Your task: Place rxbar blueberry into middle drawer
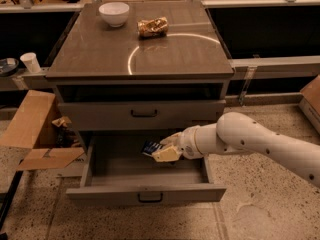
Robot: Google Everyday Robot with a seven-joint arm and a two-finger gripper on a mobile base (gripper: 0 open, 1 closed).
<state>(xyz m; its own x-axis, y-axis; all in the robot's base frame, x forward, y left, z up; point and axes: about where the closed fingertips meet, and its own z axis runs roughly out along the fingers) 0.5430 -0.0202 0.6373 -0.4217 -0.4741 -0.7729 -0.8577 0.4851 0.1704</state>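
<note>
The rxbar blueberry (pixel 150 147) is a small dark blue bar with pale markings. My gripper (pixel 161 151) is shut on it and holds it just above the floor of the middle drawer (pixel 146 194), over its middle part. That drawer is pulled out and its grey box is open to view. My white arm (pixel 250 141) reaches in from the right. The bar's right end is hidden by the pale fingers (pixel 167 155).
A grey drawer front with a dark handle (pixel 144 114) is shut above. On the cabinet top stand a white bowl (pixel 114 13) and a crinkled golden-brown snack bag (pixel 153 27). An open cardboard box (pixel 35 134) lies at the left. A white cup (pixel 31 62) stands far left.
</note>
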